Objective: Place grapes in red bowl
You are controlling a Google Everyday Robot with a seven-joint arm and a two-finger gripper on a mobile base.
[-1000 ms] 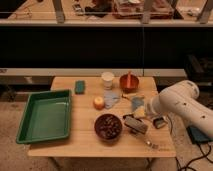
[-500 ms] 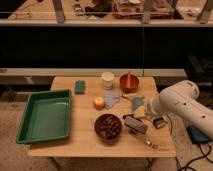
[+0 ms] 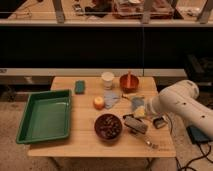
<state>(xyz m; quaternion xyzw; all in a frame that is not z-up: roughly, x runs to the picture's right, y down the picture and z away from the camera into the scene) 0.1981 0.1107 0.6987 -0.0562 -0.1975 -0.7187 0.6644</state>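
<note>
**Apparently the grapes sit in the wrong bowl, with my claw parked beside them**

From my seat, the grapes point(image 3: 108, 125) lie heaped inside the dark purple bowl point(image 3: 108, 139) at the near middle of the surface point(image 3: 85, 144). They are not yet where I want them. The red bowl point(image 3: 125, 88) stands at the far side, right of a white cup point(image 3: 107, 80), and something thin pokes up out of it; I cannot make out what.

My claw point(image 3: 134, 124) hangs well above the table, right of the purple bowl, on the white arm point(image 3: 180, 102) reaching in from the right. I judge it is placed there for a grab at the bunch. How wide it stands, and whether it has hold of anything, I cannot tell.

An orange fruit point(image 3: 99, 102) lies between the two bowls, left of the straight path, so I expect the carry must lift over the clutter.
</note>
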